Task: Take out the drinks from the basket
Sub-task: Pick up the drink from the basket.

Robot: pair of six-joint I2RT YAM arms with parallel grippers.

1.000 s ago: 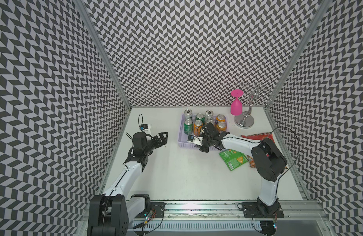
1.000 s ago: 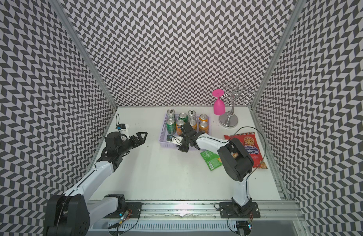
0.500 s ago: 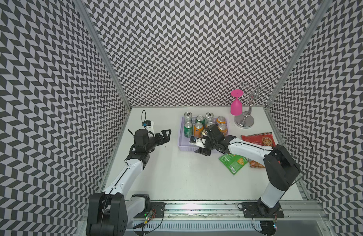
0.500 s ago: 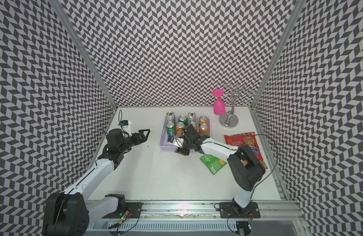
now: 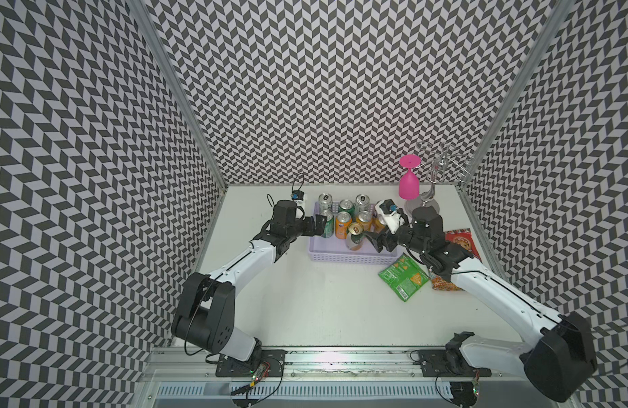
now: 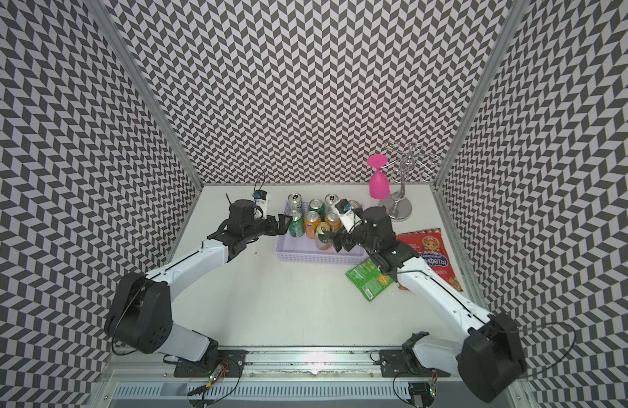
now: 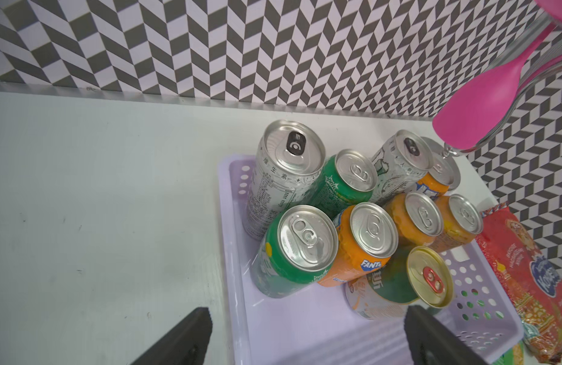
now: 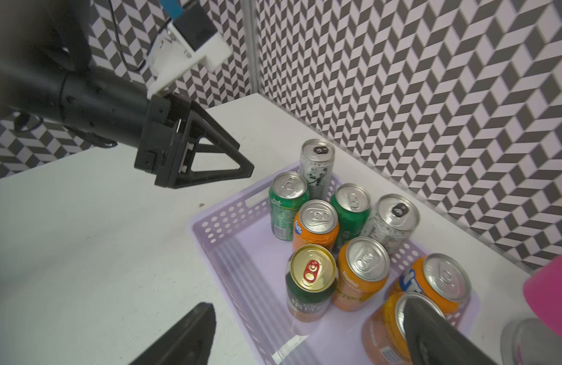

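All nine cans (image 8: 352, 240) stand in the basket (image 5: 344, 260) on the desk (image 5: 316, 303), crowded into its far half. The gold-topped can (image 8: 310, 281) is at the cluster's edge facing the basket's bare half, long axis about vertical, top up. It is just ahead of the right gripper (image 5: 372, 241), in line with the gap between its wide-spread, empty jaws. The left gripper (image 5: 321, 225), also spread and empty, hovers at the basket's opposite end, nearer a green can (image 7: 300, 249). The right arm looks better placed for the gold-topped one.
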